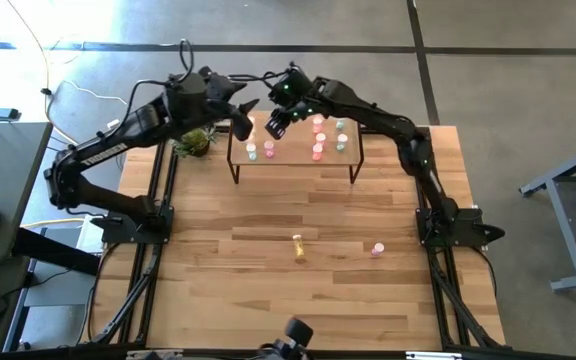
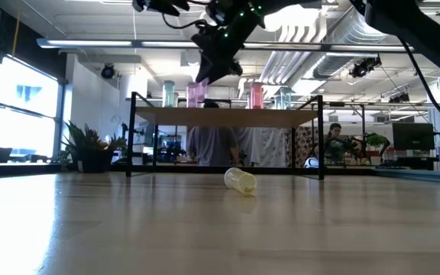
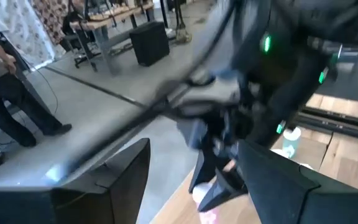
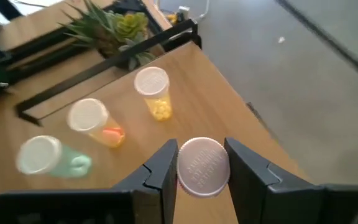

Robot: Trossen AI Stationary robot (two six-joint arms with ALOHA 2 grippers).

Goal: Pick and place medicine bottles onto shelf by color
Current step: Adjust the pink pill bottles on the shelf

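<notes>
Two dark robot arms meet above the small raised shelf (image 1: 296,152) with a light wood top and thin black metal legs, standing at the far edge of the slatted wooden surface (image 1: 298,280). The right gripper (image 4: 199,169) hangs over the shelf's left part with its two dark fingers closed on either side of a small bottle with a pale round cap (image 4: 202,167), which it holds clear of the shelf top. The left gripper (image 1: 240,118) hovers just beside it over the shelf's far left corner, its fingers spread and holding nothing. Several tiny capped medicine bottles stand on the shelf: pink ones (image 1: 268,150) near the left end, more pink ones (image 1: 317,151) around the middle and green ones (image 1: 341,143) toward the right end. From the right wrist, three bottles show upright on the shelf top, one with yellow contents (image 4: 153,91), one orange (image 4: 94,122) and one green (image 4: 48,156). Two bottles remain down on the surface: a yellow one lying on its side (image 1: 298,247) near the centre and a pink one (image 1: 377,249) toward the right edge. A green spiky plant (image 1: 195,141) sits by the shelf's left end.
</notes>
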